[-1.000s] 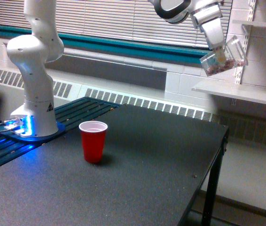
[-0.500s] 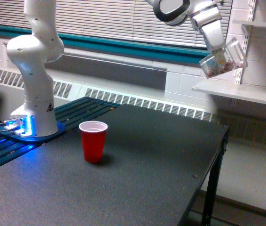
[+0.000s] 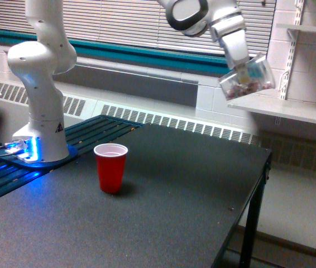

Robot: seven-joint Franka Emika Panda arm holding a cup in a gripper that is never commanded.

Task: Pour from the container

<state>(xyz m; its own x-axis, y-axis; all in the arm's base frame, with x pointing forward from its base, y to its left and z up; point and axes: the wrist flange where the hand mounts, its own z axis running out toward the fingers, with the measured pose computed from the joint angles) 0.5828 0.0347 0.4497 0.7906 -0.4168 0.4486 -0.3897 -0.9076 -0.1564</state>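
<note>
A small clear container (image 3: 246,79) with brownish-red bits inside hangs high at the exterior view's right, tilted on its side. My gripper (image 3: 242,64) is shut on it, coming down from the white arm above. The container is over the far right part of the black table (image 3: 163,212), well above it. A red plastic cup (image 3: 111,167) stands upright and open on the table toward the exterior view's left, far below and left of the container.
The arm's white base (image 3: 42,89) stands at the exterior view's left on a blue-lit plate. A white shelf (image 3: 283,107) on the wall sits just behind and right of the container. Blinds and a radiator run along the back wall. The table's edge drops off at right.
The arm has carried the container to the exterior view's left and slightly down, away from the shelf. The red cup has not moved.
</note>
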